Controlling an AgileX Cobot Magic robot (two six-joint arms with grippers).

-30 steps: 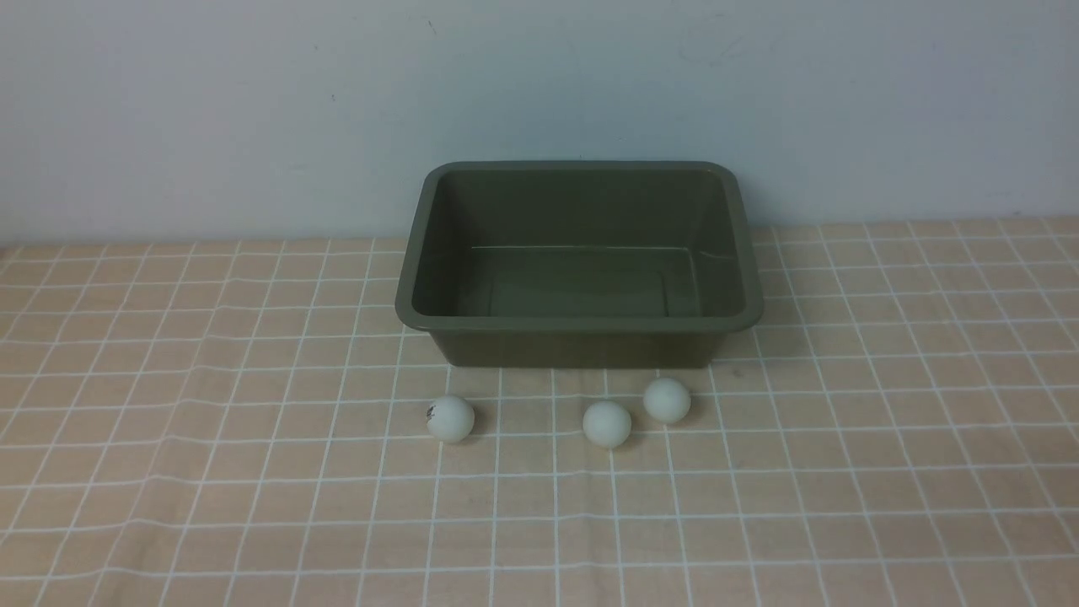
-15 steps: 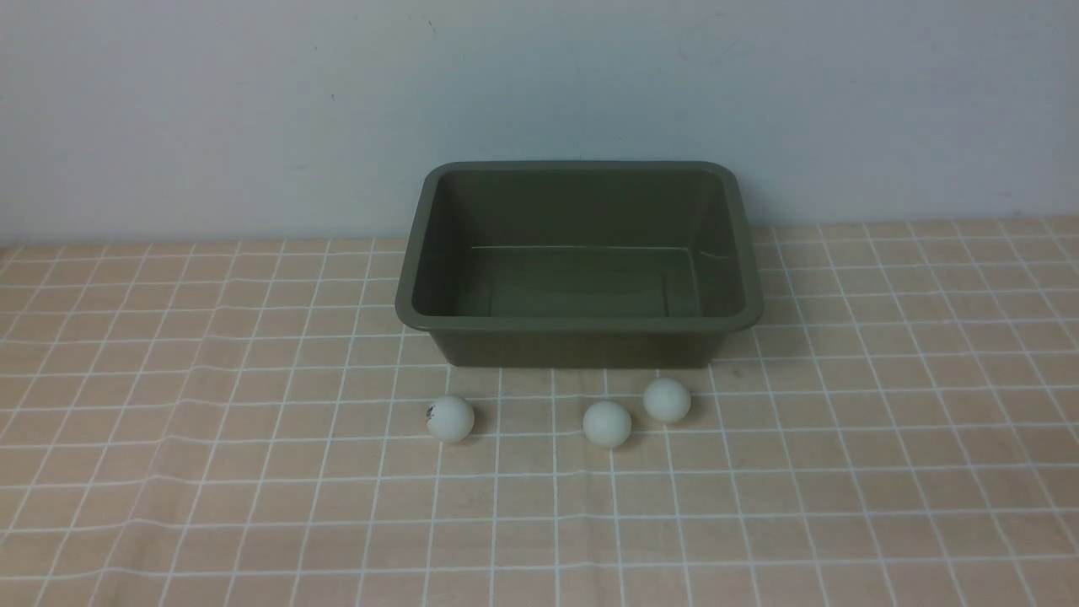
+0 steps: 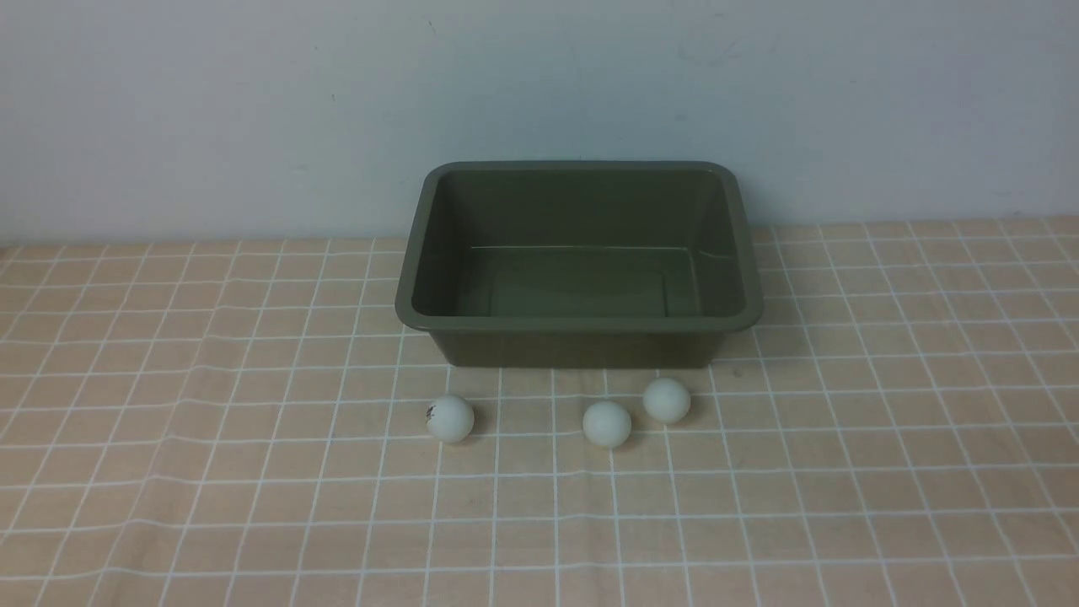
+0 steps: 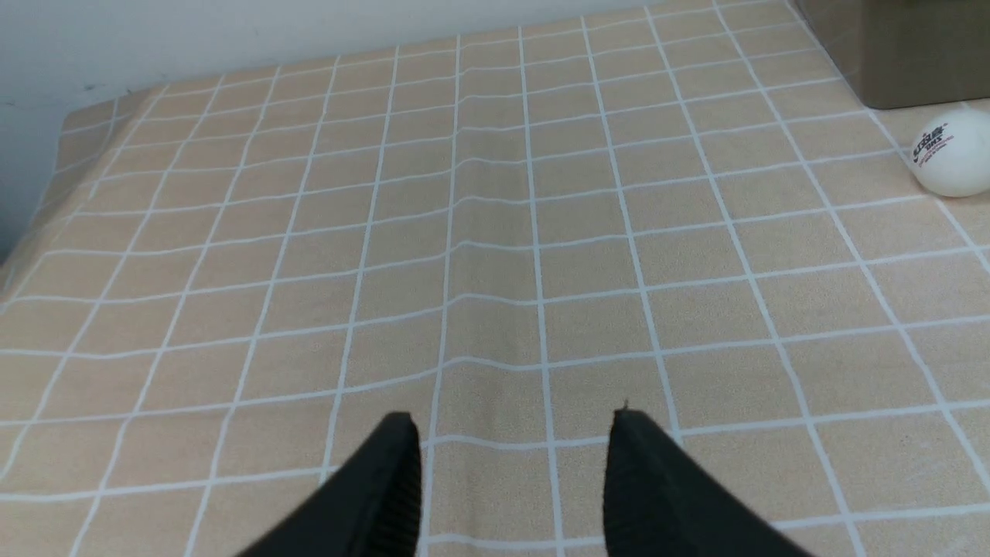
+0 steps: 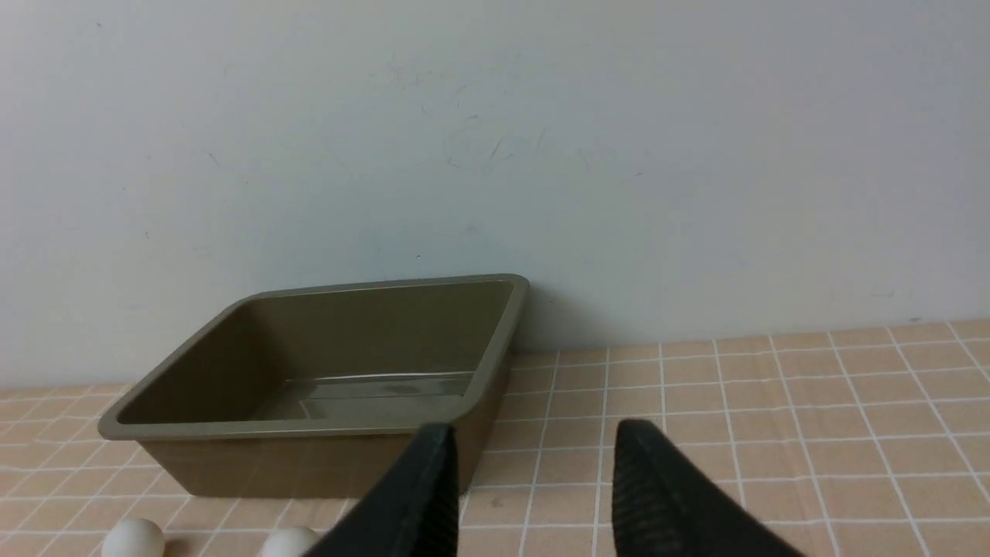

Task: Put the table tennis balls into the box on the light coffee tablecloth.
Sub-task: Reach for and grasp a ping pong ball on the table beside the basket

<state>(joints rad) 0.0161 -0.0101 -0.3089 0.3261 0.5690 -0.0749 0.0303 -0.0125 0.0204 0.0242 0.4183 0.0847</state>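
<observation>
On the cloth (image 3: pixel 211 472), the marked ball (image 3: pixel 449 418) lies at the box's (image 3: pixel 582 323) 7 o'clock, the second ball (image 3: pixel 607 423) at 6, and the third ball (image 3: pixel 667 400) at 5. The left gripper (image 4: pixel 514 418) and right gripper (image 5: pixel 535 427) are released and empty.

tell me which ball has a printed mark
The leftmost ball, lying apart from the other pair: it has a small dark print, while the middle ball and right ball look plain white.

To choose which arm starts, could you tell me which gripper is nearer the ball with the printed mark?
Left, most likely. The left gripper has the marked ball close ahead, off to one side; the right gripper sits off the box's other front corner, farther away.
</observation>
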